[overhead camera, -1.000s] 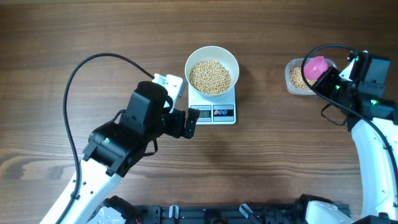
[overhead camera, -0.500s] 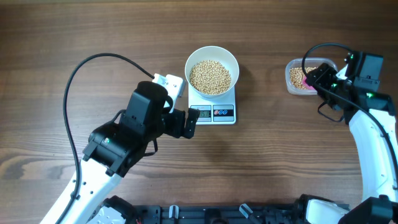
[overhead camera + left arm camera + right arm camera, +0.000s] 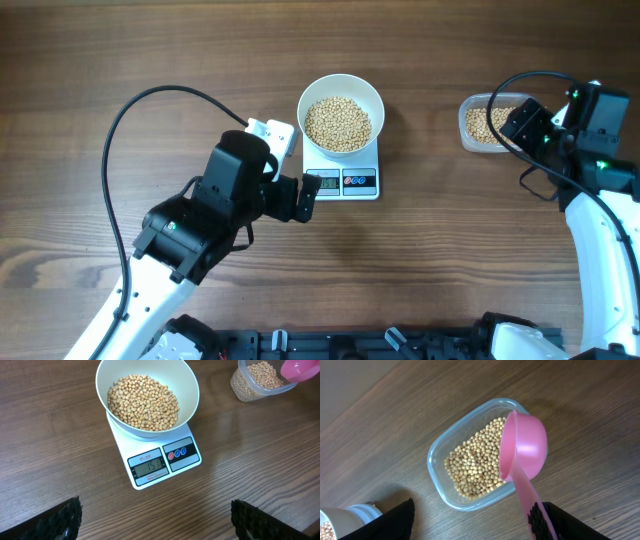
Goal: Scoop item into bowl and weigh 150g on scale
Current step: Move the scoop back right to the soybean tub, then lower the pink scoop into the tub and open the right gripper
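Observation:
The white bowl [image 3: 341,113], heaped with tan beans [image 3: 338,122], stands on the white scale [image 3: 345,182]. In the left wrist view the bowl [image 3: 147,397] sits on the scale [image 3: 165,460], whose display reads 151. My left gripper [image 3: 303,197] hovers open just left of the scale's front, with nothing between its fingers [image 3: 57,520]. My right gripper [image 3: 477,525] stands open over the clear tub [image 3: 475,465]. A pink scoop [image 3: 525,445] leans on the tub's rim, its handle lying against my right finger [image 3: 570,522].
The clear tub [image 3: 487,122] at the far right holds more beans [image 3: 475,462]. A black cable [image 3: 130,150] loops over the table left of the left arm. Bare wood surrounds the scale.
My right gripper has opened and let go of the pink scoop, which has come down onto the tub's rim. The left arm has not moved.

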Controlling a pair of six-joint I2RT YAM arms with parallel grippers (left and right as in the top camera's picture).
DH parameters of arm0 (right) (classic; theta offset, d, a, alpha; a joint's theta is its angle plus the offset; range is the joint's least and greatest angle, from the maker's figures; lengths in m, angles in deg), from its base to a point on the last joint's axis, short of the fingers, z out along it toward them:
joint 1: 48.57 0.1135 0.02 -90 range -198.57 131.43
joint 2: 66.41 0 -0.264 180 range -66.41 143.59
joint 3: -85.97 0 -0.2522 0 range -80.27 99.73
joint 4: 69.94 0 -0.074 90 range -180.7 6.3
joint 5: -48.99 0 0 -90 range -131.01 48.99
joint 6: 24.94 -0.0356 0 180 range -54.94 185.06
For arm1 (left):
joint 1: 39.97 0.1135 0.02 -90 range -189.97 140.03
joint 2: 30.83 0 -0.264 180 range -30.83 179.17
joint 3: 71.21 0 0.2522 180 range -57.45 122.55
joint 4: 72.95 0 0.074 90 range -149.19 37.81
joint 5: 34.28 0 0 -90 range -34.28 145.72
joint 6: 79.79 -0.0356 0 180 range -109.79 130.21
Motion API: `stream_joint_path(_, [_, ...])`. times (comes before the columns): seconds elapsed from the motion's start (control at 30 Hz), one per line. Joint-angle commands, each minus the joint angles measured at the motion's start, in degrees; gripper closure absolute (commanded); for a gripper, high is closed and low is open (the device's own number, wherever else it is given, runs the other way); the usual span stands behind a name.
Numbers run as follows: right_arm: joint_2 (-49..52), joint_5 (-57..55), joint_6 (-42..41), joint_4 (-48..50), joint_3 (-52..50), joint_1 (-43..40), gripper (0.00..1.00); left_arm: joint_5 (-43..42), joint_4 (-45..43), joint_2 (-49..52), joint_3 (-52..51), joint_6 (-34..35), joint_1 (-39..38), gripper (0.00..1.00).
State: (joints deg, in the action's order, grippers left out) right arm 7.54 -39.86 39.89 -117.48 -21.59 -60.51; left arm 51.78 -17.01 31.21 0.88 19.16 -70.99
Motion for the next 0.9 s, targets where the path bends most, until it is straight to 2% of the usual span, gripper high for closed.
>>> stream_joint_path(0.0, [-1.01, -1.01, 1.16, 0.31, 0.24, -0.13, 0.19, -0.46, -0.15, 0.22, 0.31, 0.55, 0.22, 0.00])
stream_joint_path(0.23, [-1.01, 10.19, 1.14, 1.70, 0.24, -0.13, 0.22, -0.46, -0.15, 0.22, 0.31, 0.52, 0.22, 0.00])
stream_joint_path(0.47, [-0.98, 13.60, 1.18, 1.73, 0.24, -0.13, 0.25, -0.46, -0.15, 0.22, 0.31, 0.52, 0.22, 0.00])
stream_joint_path(0.5, [-0.98, 14.05, 1.18, 1.75, 0.24, -0.13, 0.39, -0.46, -0.15, 0.22, 0.31, 0.52, 0.22, 0.00])
stream_joint_path(0.53, [-0.98, 14.47, 1.14, 1.75, 0.24, -0.13, 0.45, -0.46, -0.15, 0.22, 0.31, 0.52, 0.22, 0.00])
stream_joint_path(0.8, [-0.98, 14.58, 1.16, 1.81, 0.24, -0.13, 0.44, -0.46, -0.15, 0.22, 0.31, 0.52, 0.22, 0.00])
stream_joint_path(0.87, [-0.98, 14.58, 1.16, 1.81, 0.24, -0.13, 0.37, -0.46, -0.15, 0.22, 0.31, 0.52, 0.22, 0.00])
